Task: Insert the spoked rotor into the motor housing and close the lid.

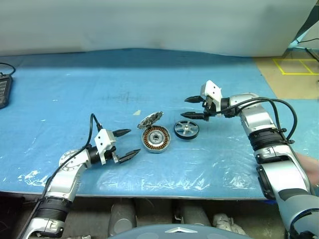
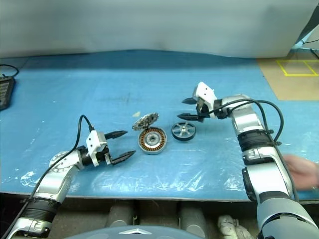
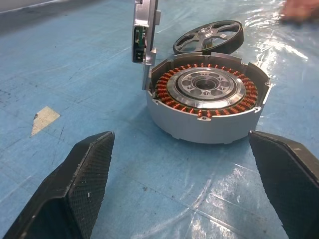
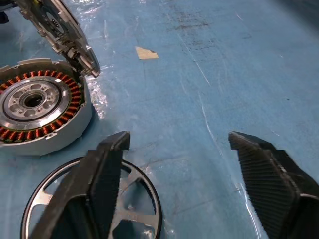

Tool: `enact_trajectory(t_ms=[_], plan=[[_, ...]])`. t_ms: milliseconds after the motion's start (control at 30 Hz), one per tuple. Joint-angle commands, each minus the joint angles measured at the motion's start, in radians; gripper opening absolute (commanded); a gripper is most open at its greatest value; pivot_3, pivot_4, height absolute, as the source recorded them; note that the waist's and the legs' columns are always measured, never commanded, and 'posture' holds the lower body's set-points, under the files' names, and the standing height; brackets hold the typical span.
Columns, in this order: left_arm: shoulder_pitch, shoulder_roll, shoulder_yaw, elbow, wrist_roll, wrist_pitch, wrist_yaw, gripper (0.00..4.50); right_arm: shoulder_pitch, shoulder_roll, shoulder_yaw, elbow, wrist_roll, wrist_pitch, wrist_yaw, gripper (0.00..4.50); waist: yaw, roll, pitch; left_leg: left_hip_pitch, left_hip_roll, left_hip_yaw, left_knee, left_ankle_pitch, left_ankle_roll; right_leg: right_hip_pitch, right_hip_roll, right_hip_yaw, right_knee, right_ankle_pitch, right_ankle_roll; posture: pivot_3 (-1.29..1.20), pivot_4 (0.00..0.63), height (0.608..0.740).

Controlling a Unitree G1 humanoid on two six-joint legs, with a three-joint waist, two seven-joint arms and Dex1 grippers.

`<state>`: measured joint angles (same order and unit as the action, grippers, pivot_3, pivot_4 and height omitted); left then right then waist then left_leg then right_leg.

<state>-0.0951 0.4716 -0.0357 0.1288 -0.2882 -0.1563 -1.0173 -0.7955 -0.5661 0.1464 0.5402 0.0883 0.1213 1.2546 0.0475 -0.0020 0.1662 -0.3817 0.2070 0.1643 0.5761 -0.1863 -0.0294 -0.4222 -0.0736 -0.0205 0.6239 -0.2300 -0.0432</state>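
Note:
The motor housing (image 1: 156,139), with copper windings around a silver centre, lies on the blue table mat. Its lid (image 1: 150,120) stands open, hinged at the housing's far left side. The spoked rotor (image 1: 186,130) lies flat on the mat just right of the housing, apart from it. My right gripper (image 1: 184,107) hovers open just above and beyond the rotor, holding nothing; in the right wrist view the rotor (image 4: 134,199) lies partly behind one finger. My left gripper (image 1: 132,143) is open and empty, low over the mat left of the housing (image 3: 209,94) and pointing at it.
A small tan scrap (image 1: 137,113) lies on the mat behind the lid. A black device (image 1: 4,89) sits at the far left edge. A person's hand (image 2: 301,172) shows at the right beside my right arm. Yellow floor tape (image 1: 294,67) lies beyond the table's right end.

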Motion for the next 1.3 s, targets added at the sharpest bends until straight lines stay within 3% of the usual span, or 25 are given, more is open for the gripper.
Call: enact_trajectory(t_ms=[33,867,1267,1300], plan=[[0.004,-0.004,-0.002,-0.016,-0.002,-0.018,0.0,4.5,0.024,-0.038,-0.013,-0.1,0.027,0.019,0.035,4.24,0.0,0.0,0.0,0.0,0.0,0.0,0.0,0.0,0.0,0.0,0.0,0.0,0.0,0.0,0.0,0.0,0.15,0.74],[0.026,-0.016,-0.007,-0.017,0.006,-0.029,0.012,4.5,0.205,-0.113,0.051,-0.335,0.016,0.132,0.052,4.24,0.0,0.0,0.0,0.0,0.0,0.0,0.0,0.0,0.0,0.0,0.0,0.0,0.0,0.0,0.0,0.0,0.15,0.74],[0.028,-0.015,-0.009,-0.017,0.01,-0.034,0.011,4.5,0.219,-0.116,0.03,-0.335,0.038,0.17,0.041,4.24,0.001,0.0,0.0,0.001,0.0,0.0,0.0,0.0,0.0,0.0,0.0,0.0,0.0,0.0,0.0,0.0,0.15,0.74],[0.028,-0.015,-0.009,-0.016,0.01,-0.033,0.011,4.5,0.217,-0.117,0.03,-0.33,0.039,0.177,0.039,4.07,0.001,0.0,0.0,0.001,0.0,0.0,0.0,0.0,0.0,0.0,0.0,0.0,0.0,0.0,0.0,0.0,0.15,0.74]])
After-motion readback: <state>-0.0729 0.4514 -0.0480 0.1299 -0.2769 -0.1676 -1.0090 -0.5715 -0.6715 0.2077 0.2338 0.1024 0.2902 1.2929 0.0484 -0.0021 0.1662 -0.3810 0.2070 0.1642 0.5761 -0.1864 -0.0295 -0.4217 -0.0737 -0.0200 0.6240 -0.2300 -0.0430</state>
